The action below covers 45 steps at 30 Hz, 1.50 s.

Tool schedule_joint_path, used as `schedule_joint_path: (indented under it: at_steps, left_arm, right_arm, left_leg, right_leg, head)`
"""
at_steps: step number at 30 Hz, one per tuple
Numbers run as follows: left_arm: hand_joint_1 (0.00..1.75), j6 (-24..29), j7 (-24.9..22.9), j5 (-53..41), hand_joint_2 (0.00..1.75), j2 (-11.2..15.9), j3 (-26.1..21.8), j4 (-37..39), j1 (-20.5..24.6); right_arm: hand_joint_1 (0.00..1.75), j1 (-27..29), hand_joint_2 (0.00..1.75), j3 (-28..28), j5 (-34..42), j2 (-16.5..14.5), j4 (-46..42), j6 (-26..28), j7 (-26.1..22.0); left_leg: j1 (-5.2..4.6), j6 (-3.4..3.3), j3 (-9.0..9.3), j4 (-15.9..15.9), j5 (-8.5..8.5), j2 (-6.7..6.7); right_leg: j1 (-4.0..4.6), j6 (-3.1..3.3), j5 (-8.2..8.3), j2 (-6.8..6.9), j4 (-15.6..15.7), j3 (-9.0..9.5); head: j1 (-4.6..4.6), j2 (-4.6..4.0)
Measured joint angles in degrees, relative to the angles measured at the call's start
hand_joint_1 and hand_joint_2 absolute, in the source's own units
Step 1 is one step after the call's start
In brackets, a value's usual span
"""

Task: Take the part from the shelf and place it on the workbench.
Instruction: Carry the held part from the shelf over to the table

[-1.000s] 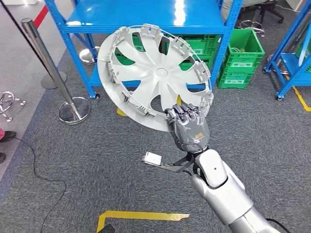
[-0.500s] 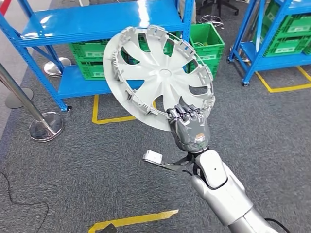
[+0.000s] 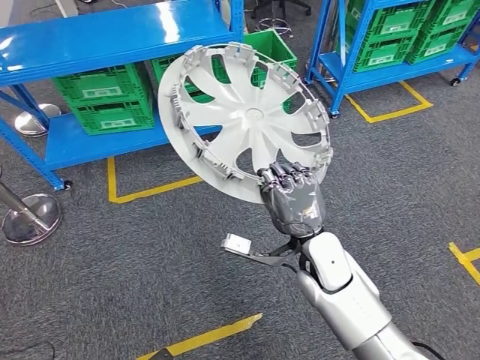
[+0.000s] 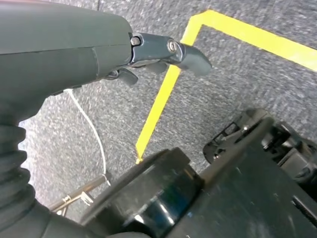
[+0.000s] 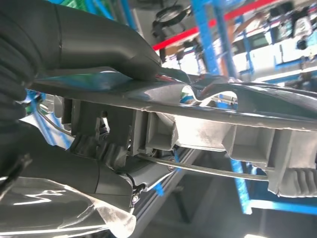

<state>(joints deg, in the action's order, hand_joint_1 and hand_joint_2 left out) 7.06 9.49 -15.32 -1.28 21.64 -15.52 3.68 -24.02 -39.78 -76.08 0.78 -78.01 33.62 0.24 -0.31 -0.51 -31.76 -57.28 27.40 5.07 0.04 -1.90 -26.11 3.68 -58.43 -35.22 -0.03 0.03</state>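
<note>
The part is a silver wheel cover [image 3: 249,120] with several spokes and a ring of clips on its inner side. My right hand [image 3: 294,199] grips its near rim and holds it up, tilted, in front of me above the carpet. In the right wrist view the thumb [image 5: 93,39] lies over the rim [image 5: 209,129], with the fingers beneath and the wire ring and clips close by. In the left wrist view my left hand [image 4: 75,49] hangs over the floor holding nothing, its fingers [image 4: 186,54] sticking out.
A blue shelf rack [image 3: 113,37] with green crates [image 3: 107,97] stands behind the cover. A second blue rack [image 3: 391,67] with crates is at the far right. A chrome post base [image 3: 28,217] sits at the left. Yellow tape [image 3: 198,337] marks the grey carpet.
The whole scene has slid left, so the camera has turned right: the post and rack moved left and a second rack came in. The wheel cover stays gripped as before.
</note>
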Motion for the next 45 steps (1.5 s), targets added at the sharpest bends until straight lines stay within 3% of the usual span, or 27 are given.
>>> schedule_joint_path:
  at_steps: [2,4,7,9,10,11,13,14,16,20,21,22,24,25,27,28,29,31,33,34,36,37,39,40,42,43,45]
  left_arm:
    - [0.0,-0.01,0.02,-0.09,1.75,0.02,0.0,0.0,0.17]
    - [0.0,-0.04,0.03,-0.25,1.75,0.01,0.0,0.0,0.37]
    - [0.0,-0.08,0.14,-0.36,1.75,0.01,-0.02,0.0,0.42]
    - [0.0,-0.13,0.24,-0.39,1.75,-0.02,-0.05,0.0,0.65]
    - [0.0,-0.16,0.26,-0.43,1.75,-0.04,-0.07,0.0,0.74]
    - [0.0,-0.19,0.26,-0.5,1.75,-0.07,-0.07,0.0,0.77]
    - [0.0,-0.22,0.25,-0.66,1.75,-0.06,-0.07,0.02,0.64]
    - [0.0,-0.22,0.25,-0.71,1.75,-0.04,-0.07,0.04,0.56]
    - [0.0,-0.22,0.24,-0.75,1.75,0.01,-0.07,0.09,0.46]
    - [0.0,-0.22,0.24,-0.8,1.75,-0.01,-0.05,0.12,0.37]
    - [0.0,-0.21,0.24,-0.84,1.75,-0.01,-0.05,0.13,0.36]
    - [0.0,-0.21,0.22,-0.92,1.75,-0.01,-0.02,0.13,0.32]
    - [0.0,-0.21,0.18,-1.06,1.75,-0.01,0.07,0.13,0.25]
    - [0.0,-0.22,0.16,-1.14,1.75,0.01,0.13,0.14,0.12]
    - [0.0,-0.25,0.17,-1.18,1.75,0.1,0.17,0.15,-0.09]
    - [0.0,-0.26,0.17,-1.2,1.75,0.15,0.17,0.15,-0.12]
    - [0.0,-0.26,0.17,-1.23,1.75,0.19,0.17,0.15,-0.11]
    - [0.0,-0.27,0.16,-1.3,1.75,0.23,0.19,0.15,-0.06]
    - [0.0,-0.28,0.17,-1.46,1.75,0.33,0.22,0.16,-0.05]
    - [0.0,-0.29,0.17,-1.55,1.75,0.4,0.23,0.17,-0.06]
    - [0.0,-0.3,0.18,-1.67,1.75,0.52,0.25,0.17,0.03]
    - [0.0,-0.32,0.19,-1.68,1.75,0.56,0.25,0.17,0.1]
    - [0.0,-0.34,0.21,-1.7,1.75,0.61,0.27,0.17,0.16]
    - [0.0,-0.36,0.25,-1.69,1.75,0.62,0.27,0.17,0.13]
    - [0.0,-0.36,0.33,-1.66,1.75,0.64,0.25,0.17,0.19]
    - [0.0,-0.37,0.36,-1.67,1.75,0.66,0.25,0.17,0.28]
    - [0.0,-0.37,0.35,-1.75,1.75,0.67,0.27,0.17,0.39]
  right_arm:
    - [1.75,-0.03,1.75,0.1,-0.37,0.02,0.01,0.01,0.17]
    - [1.75,0.09,1.75,0.22,-0.7,0.04,0.02,0.03,0.44]
    - [1.75,0.12,1.75,0.36,-1.16,0.05,0.08,0.04,0.77]
    - [1.75,0.26,1.75,0.38,-1.47,0.05,0.18,0.04,0.83]
    - [1.75,0.37,1.75,0.41,-1.61,0.05,0.22,0.04,0.86]
    - [1.75,0.49,1.75,0.44,-1.74,0.05,0.25,0.04,0.89]
    - [1.75,0.58,1.75,0.51,-1.99,0.05,0.25,0.04,0.96]
    - [1.75,0.58,1.75,0.53,-2.08,0.05,0.26,0.04,0.98]
    - [1.75,0.55,1.75,0.55,-2.17,0.05,0.27,0.04,1.01]
    - [1.75,0.47,1.75,0.56,-2.19,0.05,0.26,0.04,1.09]
    - [1.75,0.44,1.75,0.6,-2.21,0.06,0.25,0.04,1.15]
    - [1.75,0.56,1.75,0.73,-2.26,0.16,0.25,0.03,1.2]
    - [1.75,0.85,1.75,0.93,-2.4,0.37,0.25,0.01,1.19]
    - [1.75,1.02,1.75,0.99,-2.45,0.46,0.25,-0.01,1.17]
    - [1.75,1.14,1.75,0.99,-2.45,0.52,0.26,-0.03,1.24]
    - [1.75,1.21,1.75,1.07,-2.42,0.59,0.26,-0.04,1.28]
    - [1.75,1.25,1.75,1.18,-2.38,0.66,0.26,-0.04,1.33]
    - [1.75,1.23,1.75,1.44,-2.36,0.73,0.25,-0.04,1.39]
    - [1.75,1.12,1.75,1.61,-2.39,0.73,0.19,-0.05,1.46]
    - [1.75,1.12,1.75,1.66,-2.45,0.74,0.16,-0.05,1.48]
    - [1.75,1.26,1.75,1.75,-2.6,0.78,0.13,-0.07,1.55]
    - [1.75,1.3,1.75,1.83,-2.69,0.79,0.13,-0.07,1.61]
    - [1.75,1.28,1.75,1.93,-2.94,0.8,0.11,-0.12,1.8]
    - [1.75,1.26,1.75,1.93,-3.11,0.8,0.11,-0.17,1.86]
    - [1.75,1.31,1.75,1.9,-3.44,0.8,0.11,-0.36,1.94]
    - [1.75,1.36,1.75,1.87,-3.6,0.81,0.11,-0.44,1.96]
    - [1.75,1.43,1.75,1.86,-3.83,0.81,0.11,-0.55,2.03]
  left_leg:
    - [-0.13,0.41,0.02,-0.15,0.1,0.98]
    - [0.12,0.99,-0.24,-1.29,1.35,-0.39]
    - [0.53,1.52,-3.83,-10.16,6.54,-4.2]
    - [0.55,1.55,-6.08,-15.74,8.26,-4.67]
    - [0.55,1.48,-6.05,-15.94,7.54,-4.75]
    - [0.58,1.35,-5.08,-13.96,5.79,-4.98]
    - [0.78,0.99,-1.98,-7.16,1.81,-7.04]
    - [0.89,0.84,-0.83,-4.61,0.7,-8.31]
    - [1.02,0.69,-0.1,-3.05,0.44,-10.0]
    - [1.09,0.7,-0.06,-2.47,0.41,-10.0]
    - [1.06,0.65,-0.03,-2.03,0.57,-9.74]
    - [1.1,0.35,0.04,-1.41,0.56,-8.8]
    - [1.05,-0.32,0.09,-0.65,0.57,-6.48]
    - [1.06,-0.63,0.1,-0.45,0.39,-5.2]
    - [0.97,-0.69,0.07,-0.48,0.39,-3.57]
    - [0.95,-0.69,0.07,-0.48,0.42,-2.79]
    - [0.93,-0.65,0.1,-0.49,0.46,-2.07]
    - [0.77,-0.43,0.24,-0.5,0.65,-0.79]
    - [0.34,-0.02,0.29,-0.67,0.88,0.36]
    - [0.14,0.18,0.3,-0.71,0.94,0.95]
    - [0.08,0.63,0.39,-0.72,1.17,1.89]
    - [0.18,0.92,0.34,-1.05,1.65,1.24]
    - [0.46,1.4,-1.07,-4.71,4.31,-1.93]
    - [0.57,1.53,-2.54,-8.29,6.25,-3.63]
    - [0.62,1.65,-5.59,-15.41,9.06,-4.84]
    - [0.63,1.67,-6.19,-16.79,8.94,-4.92]
    - [0.76,1.6,-4.63,-13.19,5.53,-5.38]
  right_leg:
    - [0.09,1.03,0.19,-0.96,0.12,-0.06]
    - [-0.15,1.66,0.49,-2.16,0.33,-0.12]
    - [-0.38,2.31,0.78,-3.96,0.47,-0.21]
    - [-0.32,2.43,0.86,-5.38,0.43,-0.22]
    - [-0.3,2.43,0.9,-6.17,0.38,-0.21]
    - [-0.29,2.39,0.94,-7.0,0.31,-0.19]
    - [-0.3,2.19,1.05,-8.5,0.15,-0.25]
    - [-0.29,2.09,1.1,-8.98,0.1,-0.33]
    - [-0.24,1.94,1.17,-9.34,0.05,-0.48]
    - [-0.19,1.76,1.29,-9.78,-0.15,-0.77]
    - [-0.28,1.5,1.47,-10.18,-0.22,-1.12]
    - [-0.3,0.94,1.18,-9.39,-0.86,-1.94]
    - [-0.34,-0.31,-1.06,-6.56,-5.11,-4.69]
    - [-0.31,-0.83,-2.99,-4.81,-9.02,-6.62]
    - [-0.51,-1.25,-5.29,-3.97,-15.57,-9.43]
    - [-0.58,-1.35,-5.06,-3.82,-16.24,-9.58]
    - [-0.62,-1.35,-3.87,-3.55,-14.47,-8.5]
    - [-0.38,-1.08,-0.88,-1.58,-6.68,-4.01]
    - [0.07,-0.21,0.37,0.19,-1.09,-0.87]
    - [0.29,0.26,0.26,0.35,-0.27,-0.48]
    - [0.18,1.12,0.51,-1.05,-0.09,-0.66]
    - [0.03,1.44,0.64,-1.73,0.03,-0.7]
    - [-0.34,2.01,0.92,-2.98,0.27,-0.7]
    - [-0.36,2.16,0.97,-3.64,0.27,-0.74]
    - [-0.34,2.32,1.04,-5.14,0.25,-0.73]
    - [-0.33,2.32,1.06,-5.96,0.21,-0.7]
    - [-0.4,2.26,1.08,-7.61,0.0,-0.65]
  head:
    - [-0.03,0.0]
    - [-0.15,-0.01]
    - [-0.39,-0.01]
    - [-0.39,-0.01]
    - [-0.39,-0.01]
    - [-0.39,-0.01]
    - [-0.36,-0.01]
    - [-0.34,-0.01]
    - [-0.27,-0.01]
    - [-0.24,-0.01]
    - [-0.28,-0.01]
    - [-0.13,-0.01]
    - [0.17,0.0]
    - [0.37,0.0]
    - [0.38,0.0]
    - [0.4,0.0]
    - [0.4,0.0]
    - [0.42,0.0]
    - [0.32,0.0]
    - [0.28,0.01]
    - [0.22,0.01]
    - [0.17,0.01]
    - [-0.05,-0.01]
    - [-0.16,-0.01]
    - [-0.22,-0.01]
    - [-0.22,-0.01]
    - [-0.22,-0.01]
